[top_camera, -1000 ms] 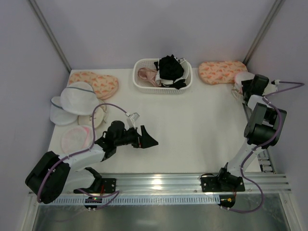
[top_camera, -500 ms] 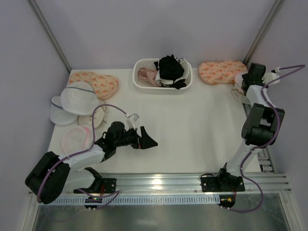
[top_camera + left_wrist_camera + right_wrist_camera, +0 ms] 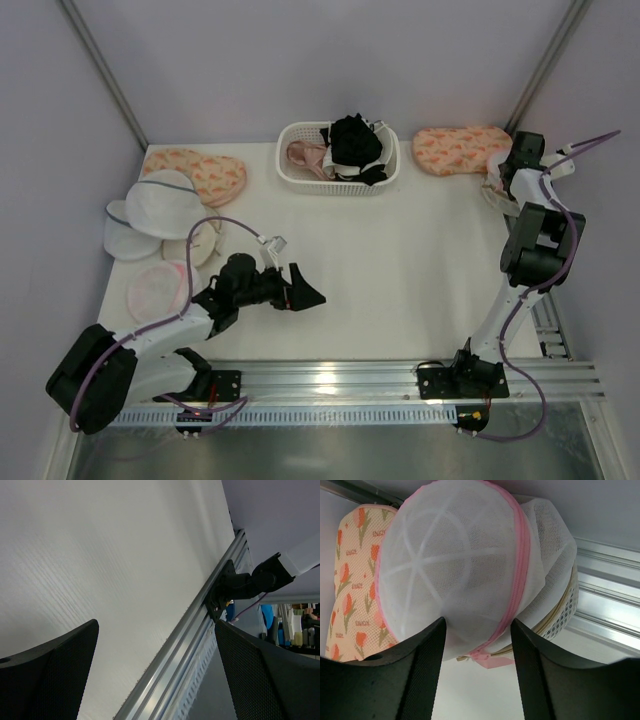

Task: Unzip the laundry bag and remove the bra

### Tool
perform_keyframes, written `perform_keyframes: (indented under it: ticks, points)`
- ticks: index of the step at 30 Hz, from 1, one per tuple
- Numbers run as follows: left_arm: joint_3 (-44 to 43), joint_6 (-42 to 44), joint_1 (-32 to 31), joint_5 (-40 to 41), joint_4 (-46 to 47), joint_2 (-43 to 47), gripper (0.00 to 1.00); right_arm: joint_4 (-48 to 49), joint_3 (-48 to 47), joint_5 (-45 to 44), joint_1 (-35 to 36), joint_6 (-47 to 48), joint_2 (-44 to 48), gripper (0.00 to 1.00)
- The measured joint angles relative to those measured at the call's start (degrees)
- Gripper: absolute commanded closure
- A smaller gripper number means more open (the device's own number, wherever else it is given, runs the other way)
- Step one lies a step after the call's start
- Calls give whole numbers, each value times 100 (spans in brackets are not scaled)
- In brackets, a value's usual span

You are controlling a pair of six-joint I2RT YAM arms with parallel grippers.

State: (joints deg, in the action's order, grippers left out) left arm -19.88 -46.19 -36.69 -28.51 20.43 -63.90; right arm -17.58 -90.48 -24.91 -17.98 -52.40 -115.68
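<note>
The laundry bag (image 3: 455, 565), a domed white mesh pouch with a pink zip rim, fills the right wrist view. Its pink zip pull (image 3: 487, 657) hangs at its lower edge. In the top view the bag (image 3: 495, 172) sits at the table's far right, mostly hidden by the arm. My right gripper (image 3: 477, 680) (image 3: 510, 165) is open, one finger on each side of the bag's lower edge. What is inside the bag is unclear. A pale pink bra (image 3: 305, 155) lies in the white basket. My left gripper (image 3: 305, 295) (image 3: 155, 680) is open and empty over the near left table.
The white basket (image 3: 390, 172) at the back centre also holds a black garment (image 3: 355, 140). Floral pouches lie at the back right (image 3: 455, 150) (image 3: 355, 565) and back left (image 3: 195, 170). Several mesh bags (image 3: 155, 210) and a pink-rimmed pouch (image 3: 158, 288) lie at the left. A metal rail (image 3: 185, 630) runs along the front edge.
My right gripper has swung further toward the far right corner and now sits at the laundry bag. The left arm has barely moved.
</note>
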Motion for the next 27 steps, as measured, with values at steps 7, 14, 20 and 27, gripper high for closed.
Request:
perform_keyframes:
  ticks: [7,14,20,27]
  points:
    - [26,13,0,11,-48,17,1,-72,-116,55,2,133,-85,96]
    - [52,13,0,46,-127,149,1,319,144,144,4,251,7,96]
    - [52,11,0,46,-190,330,1,1036,1486,442,98,382,953,96]
    - [55,-7,0,136,-396,824,1,1703,2761,789,608,629,2857,96]
